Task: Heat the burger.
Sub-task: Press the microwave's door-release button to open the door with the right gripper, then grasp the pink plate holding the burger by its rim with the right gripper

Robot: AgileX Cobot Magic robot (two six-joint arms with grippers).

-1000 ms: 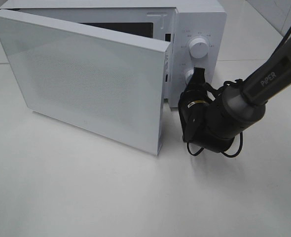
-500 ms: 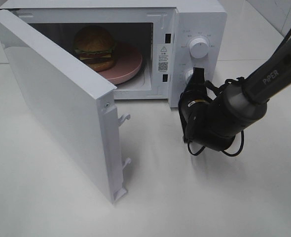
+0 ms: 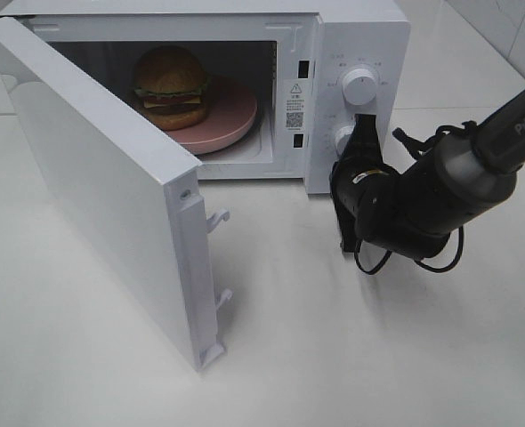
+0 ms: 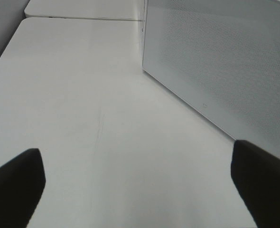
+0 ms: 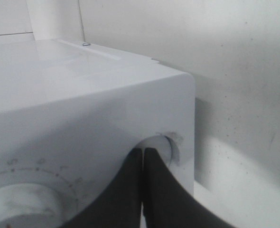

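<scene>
**Fig. Burger [image 3: 171, 84] in open microwave [image 3: 360, 36]; R gripper [image 3: 362, 133] at lower knob [image 3: 341, 138]**

Exterior high view: the burger sits upright on a pink plate [image 3: 231, 120] inside the microwave cavity, toward the back-left. The door [image 3: 93, 196] is swung wide open to the left, w/ its latch hooks showing on the free edge. R gripper is clenched, fingers pressed together w/ nothing between them, tips at the lower knob on the control panel. L gripper [image 4: 140, 185] is released, w/ fingers spread wide & empty, high over the white table [image 3: 334, 356], facing the door's outer face.
</scene>
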